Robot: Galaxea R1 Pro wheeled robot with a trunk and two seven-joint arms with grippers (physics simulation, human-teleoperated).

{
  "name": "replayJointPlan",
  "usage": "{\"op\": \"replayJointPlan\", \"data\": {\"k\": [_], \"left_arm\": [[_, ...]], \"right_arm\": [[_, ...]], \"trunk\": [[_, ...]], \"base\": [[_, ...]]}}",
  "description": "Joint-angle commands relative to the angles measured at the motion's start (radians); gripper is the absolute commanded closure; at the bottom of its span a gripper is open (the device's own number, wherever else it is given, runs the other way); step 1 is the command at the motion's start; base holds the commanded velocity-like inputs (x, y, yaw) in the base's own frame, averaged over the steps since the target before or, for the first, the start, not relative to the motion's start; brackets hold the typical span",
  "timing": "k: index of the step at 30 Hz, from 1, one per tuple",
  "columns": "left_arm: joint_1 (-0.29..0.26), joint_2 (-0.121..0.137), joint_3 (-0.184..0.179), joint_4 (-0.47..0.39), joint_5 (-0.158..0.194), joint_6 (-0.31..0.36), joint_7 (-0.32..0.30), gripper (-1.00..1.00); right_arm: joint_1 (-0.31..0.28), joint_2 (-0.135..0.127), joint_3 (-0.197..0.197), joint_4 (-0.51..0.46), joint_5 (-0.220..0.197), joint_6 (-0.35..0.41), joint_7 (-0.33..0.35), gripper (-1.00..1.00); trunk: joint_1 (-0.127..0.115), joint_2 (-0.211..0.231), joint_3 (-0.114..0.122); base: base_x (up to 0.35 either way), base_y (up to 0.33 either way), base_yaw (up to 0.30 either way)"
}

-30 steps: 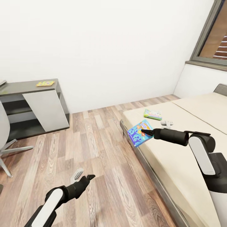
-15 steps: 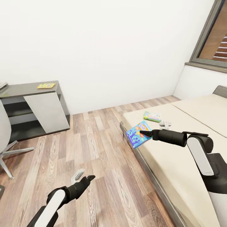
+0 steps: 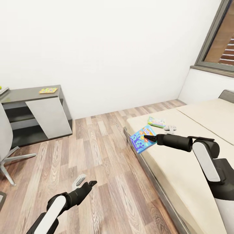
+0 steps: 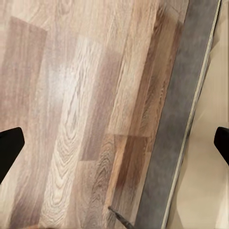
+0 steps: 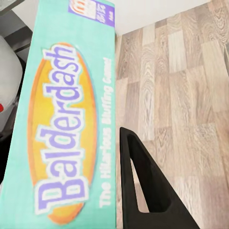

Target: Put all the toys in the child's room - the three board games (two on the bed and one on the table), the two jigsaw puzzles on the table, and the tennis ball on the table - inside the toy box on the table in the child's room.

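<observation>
Right end effector (image 3: pixel 147 139) gripping small blue flat board game box (image 3: pixel 142 138) over beige bed's (image 3: pixel 182 169) edge, left end effector (image 3: pixel 85 182) hanging spread and empty above wood plank floor (image 3: pixel 97 152)

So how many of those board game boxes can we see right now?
2. A blue board game is pinched in the right claw above the bed's edge; a green-white board game lies flat on the bed behind it. Others may be out of view.

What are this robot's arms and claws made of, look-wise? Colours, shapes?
Each arm is a white rounded shell joined to a dark grey, tube-like forearm. The left claw has two black fingers; the right claw ends in black, wedge-shaped fingers. No cables or markings show.
</observation>
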Motion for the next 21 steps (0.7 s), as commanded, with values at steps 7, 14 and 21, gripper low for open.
{"op": "replayJointPlan", "data": {"k": [7, 14, 21], "left_arm": [[0.002, -0.005, -0.007, 0.002, 0.001, -0.001, 0.006, -1.00], [0.002, -0.010, -0.008, 0.035, 0.002, -0.001, -0.001, -1.00], [0.002, -0.011, -0.007, 0.066, 0.004, -0.001, -0.006, -1.00]], "right_arm": [[0.000, 0.000, 0.002, 0.000, 0.010, 0.002, 0.010, 1.00], [0.000, 0.000, 0.002, 0.000, 0.010, 0.002, 0.011, 1.00], [0.000, 0.000, 0.002, 0.000, 0.010, 0.002, 0.010, 1.00]], "trunk": [[-0.027, 0.049, 0.021], [-0.054, 0.098, 0.043], [-0.081, 0.147, 0.065]], "base": [[0.000, 0.000, 0.000], [0.000, 0.000, 0.000], [0.000, 0.000, 0.000]]}}
